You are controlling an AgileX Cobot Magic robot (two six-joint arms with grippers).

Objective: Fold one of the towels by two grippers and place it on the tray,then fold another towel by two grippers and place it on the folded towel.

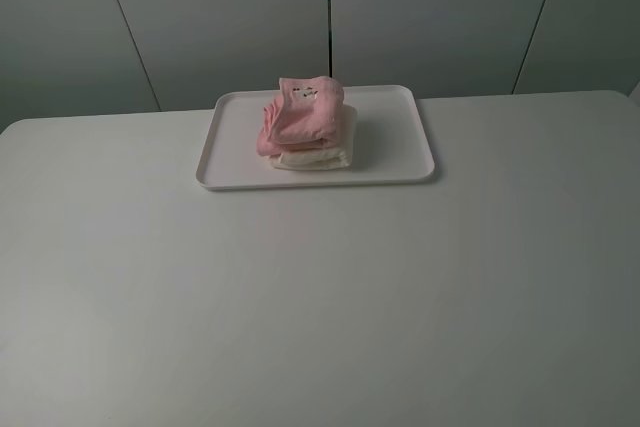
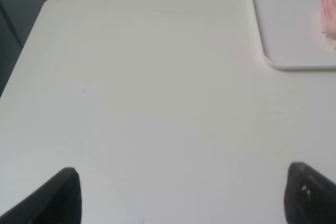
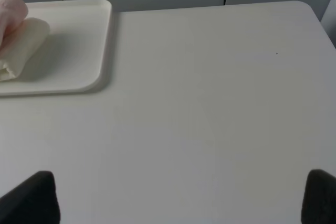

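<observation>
The white tray lies at the back middle of the table. On it rests the folded cream-white towel, and the folded pink towel lies on top of it. Neither arm shows in the exterior high view. In the left wrist view my left gripper stands open over bare table, with the tray and a sliver of the pink towel some way off. My right gripper is open too, empty, with the tray and the cream-white towel far from its fingertips.
The white table spreads wide around the tray. Grey wall panels stand behind its back edge. The table's rounded corners show in both wrist views.
</observation>
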